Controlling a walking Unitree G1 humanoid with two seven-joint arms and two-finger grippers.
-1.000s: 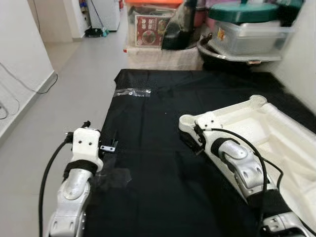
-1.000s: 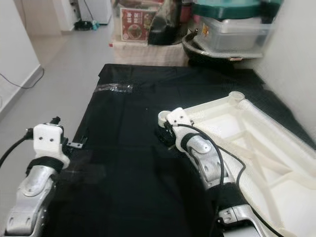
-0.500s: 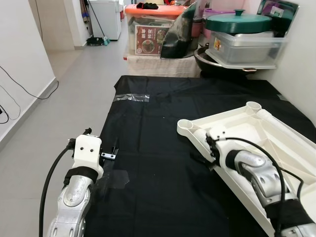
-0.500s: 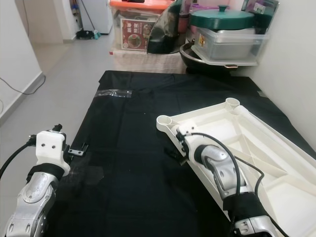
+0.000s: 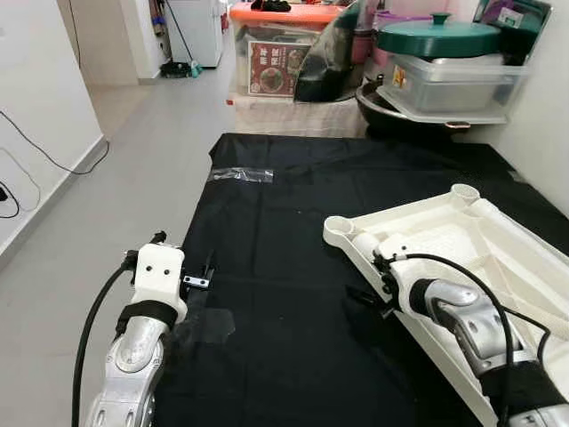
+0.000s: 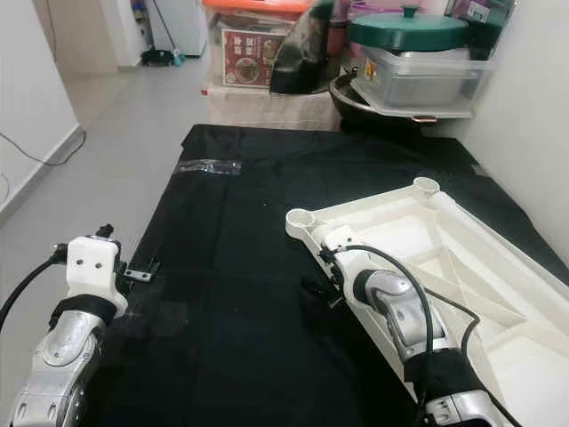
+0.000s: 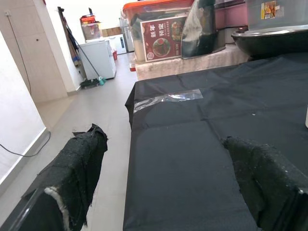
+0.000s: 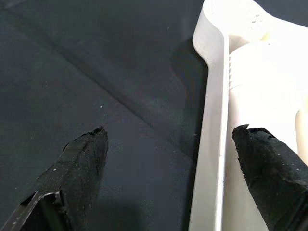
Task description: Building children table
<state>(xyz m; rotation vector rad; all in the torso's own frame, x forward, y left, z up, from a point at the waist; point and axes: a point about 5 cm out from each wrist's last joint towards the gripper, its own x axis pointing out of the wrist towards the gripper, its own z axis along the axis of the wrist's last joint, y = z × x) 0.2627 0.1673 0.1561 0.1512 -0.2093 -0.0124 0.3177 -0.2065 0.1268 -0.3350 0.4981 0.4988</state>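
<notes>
A white plastic children's table top point(image 5: 462, 240) lies upside down on a black cloth point(image 5: 284, 196), with a round leg socket point(image 5: 338, 229) at its far-left corner. My right gripper point(image 5: 372, 289) is open just in front of that corner and straddles the table's rim point(image 8: 214, 144). One finger point(image 8: 82, 154) is over the cloth and the other finger point(image 8: 269, 159) is over the white inside. My left gripper point(image 5: 201, 272) is open and holds nothing, raised over the cloth's left edge.
A strip of clear tape point(image 5: 240, 175) lies on the cloth's far left. Beyond the cloth stand storage boxes point(image 5: 276, 62), a clear bin with a green lid point(image 5: 440, 44) and a dark pan point(image 5: 391, 102). Grey floor point(image 5: 133, 151) and a white wall with a cable lie to the left.
The camera has tilted up. My right gripper has drawn back from the corner socket along the table's rim. The left arm holds its place.
</notes>
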